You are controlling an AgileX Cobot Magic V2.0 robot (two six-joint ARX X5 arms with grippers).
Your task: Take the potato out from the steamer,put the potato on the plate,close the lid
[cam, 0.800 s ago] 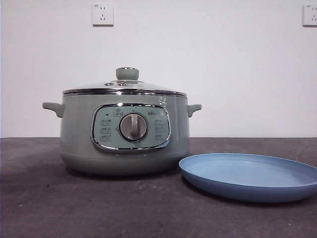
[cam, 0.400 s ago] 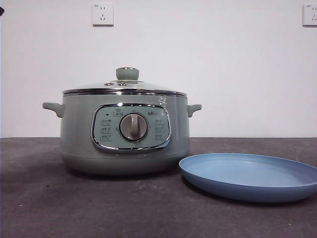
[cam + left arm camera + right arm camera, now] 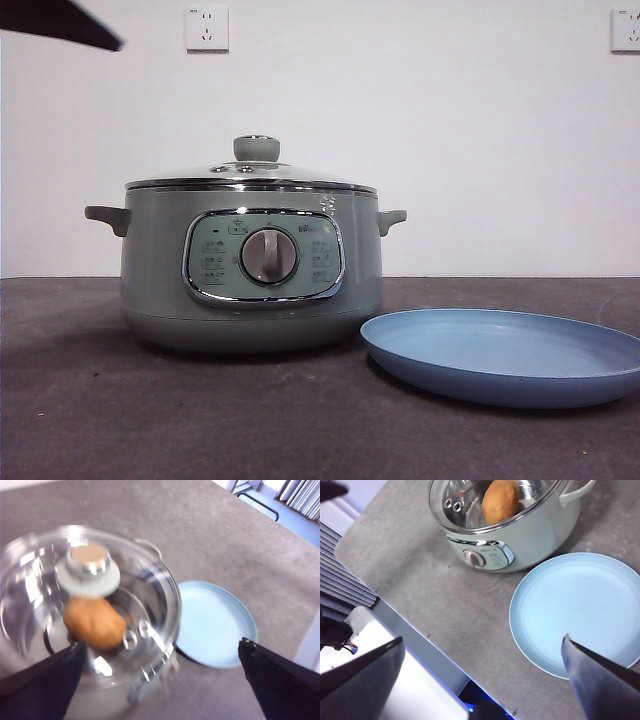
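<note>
Left pincer (image 3: 160,652): its two black jaws are spread wide and hold nothing; it hangs above the steamer, over the lid, not touching it. In the front view a dark arm tip (image 3: 60,25) shows at the top corner.
Right pincer (image 3: 482,647): jaws also spread wide, empty; it is high above the surface, over the edge of the plate and the bare surface near the steamer.
Lid (image 3: 85,605): glass dome with a pale green knob (image 3: 257,148); it sits closed on the steamer.
Potato (image 3: 94,622): orange-brown, it lies inside the steamer, seen through the glass under the knob.
Steamer (image 3: 250,265): pale green pot with two side handles, it stands upright on the surface, its dial (image 3: 269,256) faces the front camera.
Plate (image 3: 505,355): light blue, empty, just beside the steamer.
Surface (image 3: 150,420): dark grey, it carries both things.
</note>
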